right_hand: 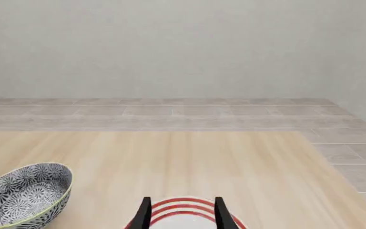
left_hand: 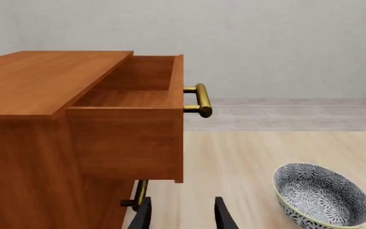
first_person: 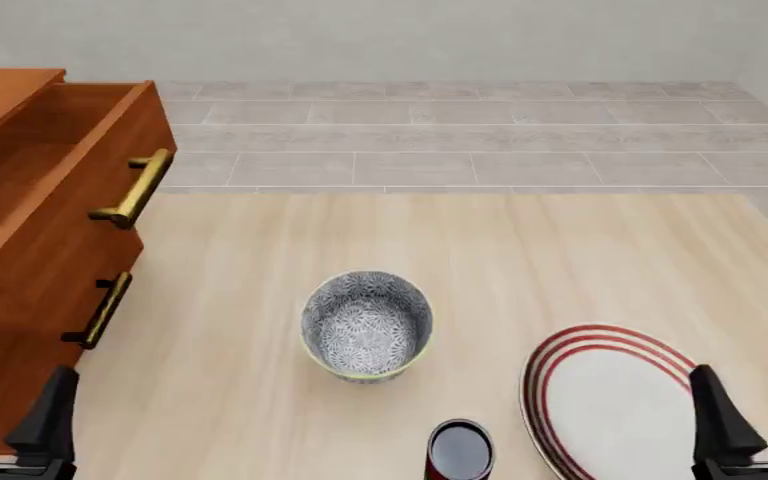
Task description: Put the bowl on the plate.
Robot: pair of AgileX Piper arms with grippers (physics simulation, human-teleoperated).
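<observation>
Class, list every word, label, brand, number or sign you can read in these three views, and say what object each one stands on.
None: no readable text in any view.
The bowl carries only a floral pattern.
The plate carries only red rings.
The dark red can shows no label from above.
The wooden drawer cabinet is unmarked.

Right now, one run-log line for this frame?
bowl: on table, untouched | plate: empty | left claw: open | right claw: open, over plate

Pretty flat, even light in all three views, bright and clean with no glare or blur anywhere. Shadows are super faint, just a soft dark patch under the open drawer (left_hand: 132, 138). Everything's sharp edge to edge, with no visible lens distortion.
</observation>
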